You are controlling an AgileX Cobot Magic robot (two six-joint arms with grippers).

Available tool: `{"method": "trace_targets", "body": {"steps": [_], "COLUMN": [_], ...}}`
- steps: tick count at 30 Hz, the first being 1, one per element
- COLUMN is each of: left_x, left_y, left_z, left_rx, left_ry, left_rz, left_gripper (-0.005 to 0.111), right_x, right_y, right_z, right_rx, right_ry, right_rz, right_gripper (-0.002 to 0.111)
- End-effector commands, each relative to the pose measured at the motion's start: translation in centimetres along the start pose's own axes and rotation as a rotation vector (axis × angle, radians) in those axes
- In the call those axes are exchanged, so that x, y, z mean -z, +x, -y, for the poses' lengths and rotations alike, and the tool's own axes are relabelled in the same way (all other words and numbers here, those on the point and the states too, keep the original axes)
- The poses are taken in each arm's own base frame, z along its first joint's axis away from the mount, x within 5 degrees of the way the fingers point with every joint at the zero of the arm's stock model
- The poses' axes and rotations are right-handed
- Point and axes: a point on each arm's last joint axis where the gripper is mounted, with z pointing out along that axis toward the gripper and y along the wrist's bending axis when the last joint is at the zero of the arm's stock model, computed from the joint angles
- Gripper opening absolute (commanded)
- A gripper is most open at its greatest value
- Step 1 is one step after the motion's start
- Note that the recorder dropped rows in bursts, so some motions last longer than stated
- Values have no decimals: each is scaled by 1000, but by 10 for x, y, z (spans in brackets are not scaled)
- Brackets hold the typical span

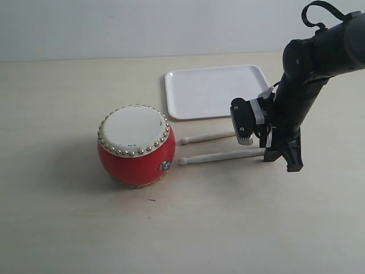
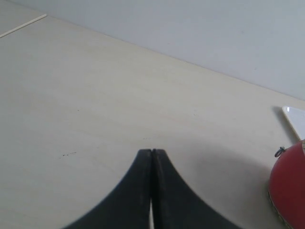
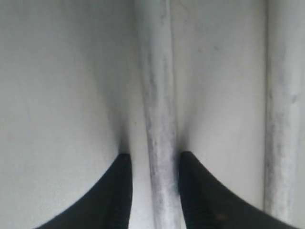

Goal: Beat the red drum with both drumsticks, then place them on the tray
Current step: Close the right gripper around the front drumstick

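Note:
The red drum [image 1: 136, 145] with its cream skin stands left of centre on the table. Its red side also shows in the left wrist view [image 2: 290, 191]. Two pale drumsticks lie flat to its right, one nearer [image 1: 222, 156] and one farther [image 1: 208, 137], bead tips toward the drum. My right gripper [image 1: 282, 157] is down at the nearer stick's butt end. Its jaws [image 3: 151, 162] straddle that stick [image 3: 159, 109] and stand open, with a gap on one side. The other stick [image 3: 281, 109] lies alongside. The white tray [image 1: 214, 91] sits behind the sticks. My left gripper [image 2: 151, 151] is shut and empty over bare table.
The tray's corner [image 2: 296, 119] shows past the drum in the left wrist view. The right arm's dark links [image 1: 311, 63] lean in from the upper right. A pale wall runs along the table's far edge.

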Motion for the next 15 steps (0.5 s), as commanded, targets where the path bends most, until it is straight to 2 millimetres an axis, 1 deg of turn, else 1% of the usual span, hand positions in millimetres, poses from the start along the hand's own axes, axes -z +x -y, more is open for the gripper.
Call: {"method": "trace_targets", "body": {"steps": [1, 6, 11, 14, 15], "left_x": [0, 0, 0, 0, 0], "left_y": [0, 0, 0, 0, 0], "left_z": [0, 0, 0, 0, 0], "left_rx": [1, 1, 1, 1, 1], "left_ry": [1, 1, 1, 1, 1], "left_rz": [8, 8, 8, 8, 8], "left_gripper": [0, 0, 0, 0, 0], "right_x": [-2, -2, -2, -2, -1], "right_y": [-1, -1, -1, -1, -1], "right_z": [1, 1, 1, 1, 1], "right_rx": [4, 0, 0, 0, 0], "right_ry": [-2, -2, -2, 0, 2], "right_rz": [-1, -1, -1, 0, 1], "right_gripper": [20, 10, 6, 0, 0]}}
